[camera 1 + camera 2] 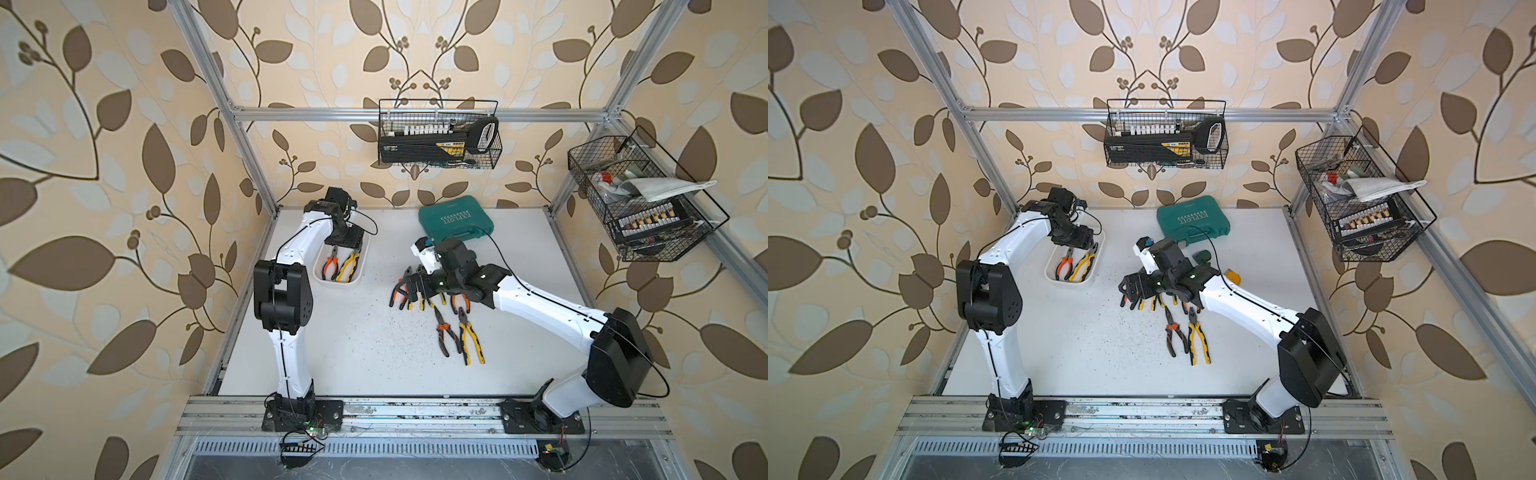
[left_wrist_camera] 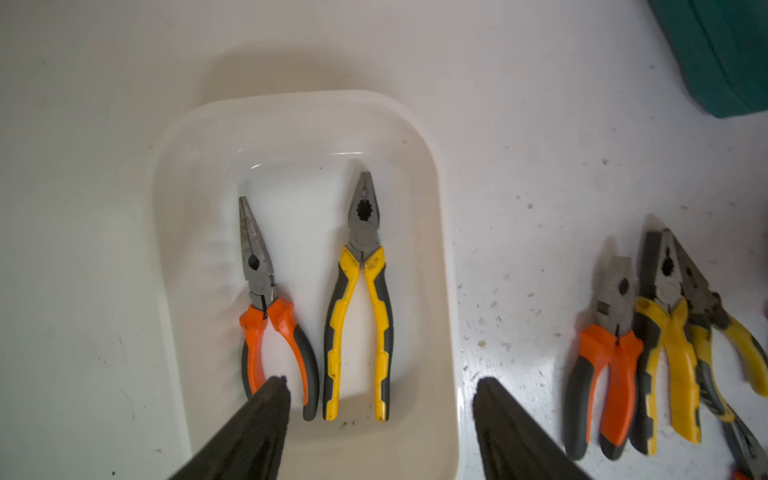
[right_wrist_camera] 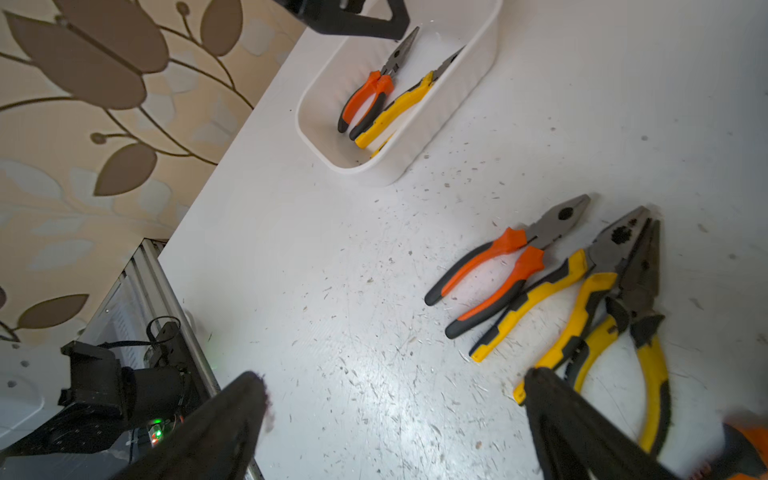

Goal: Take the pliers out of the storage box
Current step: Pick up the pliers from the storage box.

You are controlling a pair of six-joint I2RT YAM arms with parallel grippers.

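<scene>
Leaf-pattern wallpaper point(image 1: 104, 166) lines the cell on all sides. White table point(image 1: 353, 374): surface scratched, speckled w/ dark debris. Left arm point(image 1: 291, 353) reaches to the rear left; right arm point(image 1: 540, 307) reaches toward table centre. Rear wire basket point(image 1: 440, 137) and side wire basket point(image 1: 636, 208) hang on the alu. frame. Teal tool case point(image 1: 455, 222) lies closed at the back, right of centre.

Storage box point(image 2: 299, 137): white, rounded corners, rear left of table, under the left wrist. Contents 2 pcs, side by side, apart, noses the same way: orange needle-nose pliers point(image 2: 266, 291) and yellow combination pliers point(image 2: 361, 291).

Outside the box: a row of pliers lies on the table under the right wrist (count unclear in both top views, arm covers part). Right wrist view shows an orange pair point(image 3: 507, 266) touching a yellow pair point(image 3: 540, 291). Two more lie nearer the front, just beside each other: orange-handled pliers point(image 1: 441, 332) and yellow-handled pliers point(image 1: 469, 336).

Left gripper point(image 2: 380, 384): jaws apart, nothing held, over the box's handle end. Right gripper point(image 3: 395, 376): jaws wide, nothing held, over the table beside the row.
</scene>
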